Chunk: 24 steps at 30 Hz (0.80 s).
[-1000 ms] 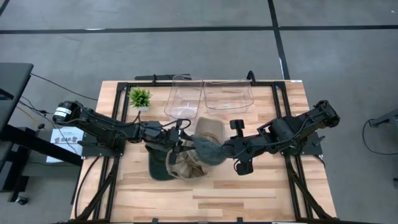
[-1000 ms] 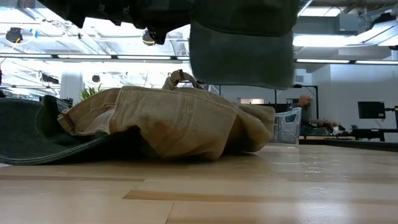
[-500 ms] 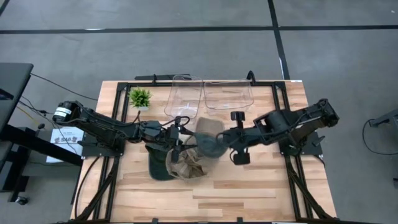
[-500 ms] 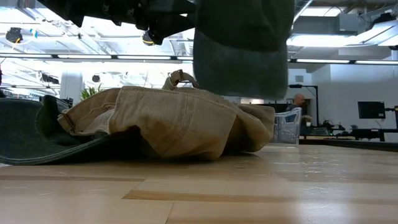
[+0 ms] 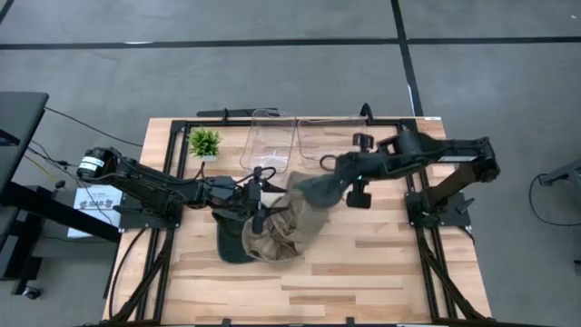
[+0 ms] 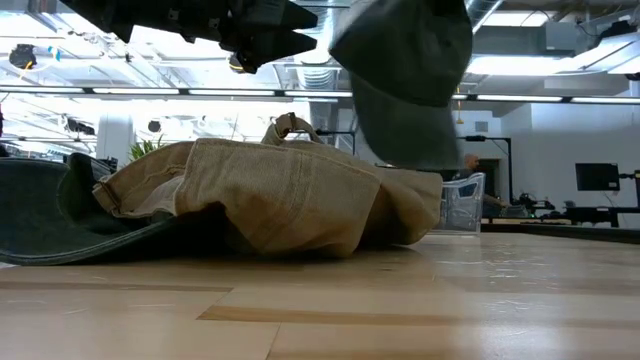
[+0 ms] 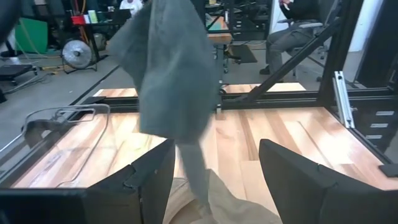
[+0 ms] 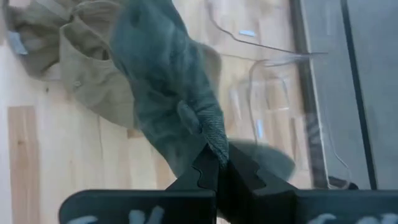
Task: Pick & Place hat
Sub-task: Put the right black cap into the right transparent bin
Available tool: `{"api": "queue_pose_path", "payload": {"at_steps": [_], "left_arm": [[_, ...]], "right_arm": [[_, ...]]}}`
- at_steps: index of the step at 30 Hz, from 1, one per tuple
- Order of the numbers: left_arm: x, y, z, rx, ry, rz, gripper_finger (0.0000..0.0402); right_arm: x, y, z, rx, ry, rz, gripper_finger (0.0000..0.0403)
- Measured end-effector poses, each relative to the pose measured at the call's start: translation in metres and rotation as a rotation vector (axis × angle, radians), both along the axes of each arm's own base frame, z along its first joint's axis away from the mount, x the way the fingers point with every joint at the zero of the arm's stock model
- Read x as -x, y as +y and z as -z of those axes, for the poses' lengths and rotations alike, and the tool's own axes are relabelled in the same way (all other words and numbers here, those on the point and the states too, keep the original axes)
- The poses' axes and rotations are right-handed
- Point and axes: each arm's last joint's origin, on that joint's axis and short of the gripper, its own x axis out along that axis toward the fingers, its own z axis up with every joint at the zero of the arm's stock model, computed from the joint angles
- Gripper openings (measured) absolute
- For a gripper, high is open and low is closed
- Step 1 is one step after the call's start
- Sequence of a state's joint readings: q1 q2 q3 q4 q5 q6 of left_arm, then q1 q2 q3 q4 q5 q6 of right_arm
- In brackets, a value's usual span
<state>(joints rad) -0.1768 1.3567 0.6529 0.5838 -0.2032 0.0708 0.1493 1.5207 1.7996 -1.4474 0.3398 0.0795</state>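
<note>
A grey-green hat (image 5: 313, 188) hangs from my right gripper (image 5: 338, 171), which is shut on it above the table's middle, near the clear bins. It also shows in the low view (image 6: 410, 80), the left wrist view (image 7: 168, 81) and the right wrist view (image 8: 165, 93). A pile of tan hats (image 5: 286, 227) lies on the table, partly over a dark green hat (image 5: 229, 243). My left gripper (image 5: 261, 202) hovers open above the pile's left part, and in its own wrist view (image 7: 214, 186) its fingers stand apart over tan cloth. My right gripper pinches a bunched bit of the grey-green hat's cloth (image 8: 214, 142) between its two fingertips. The fingers come from the table's right side, slanting down. The hat hangs slack below the fingers, lifted clear of the table (image 6: 400, 150).
Two clear plastic bins (image 5: 270, 141) (image 5: 333, 136) stand at the table's far edge. A small green plant (image 5: 204, 142) stands at the far left. Black frame rails (image 5: 182, 163) run along the table's sides. The near part of the wooden table (image 5: 363, 272) is bare.
My right gripper has gone toward the table's far edge, toward the clear bins, still shut on the grey-green hat. The hat was already in the air above the tan pile and now hangs tilted, swung toward the right.
</note>
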Motion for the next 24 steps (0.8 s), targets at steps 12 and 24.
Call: {"api": "queue_pose_path", "payload": {"at_steps": [12, 24], "left_arm": [[0.000, 0.001, 0.000, -0.008, 0.000, -0.043, 0.0230], [0.000, 0.001, 0.000, -0.006, -0.001, -0.043, 0.0229]], "right_arm": [[0.031, -0.051, -0.032, 0.045, -0.211, 0.225, 0.0000], [0.039, -0.130, -0.040, 0.092, -0.413, 0.723, 0.0000]]}}
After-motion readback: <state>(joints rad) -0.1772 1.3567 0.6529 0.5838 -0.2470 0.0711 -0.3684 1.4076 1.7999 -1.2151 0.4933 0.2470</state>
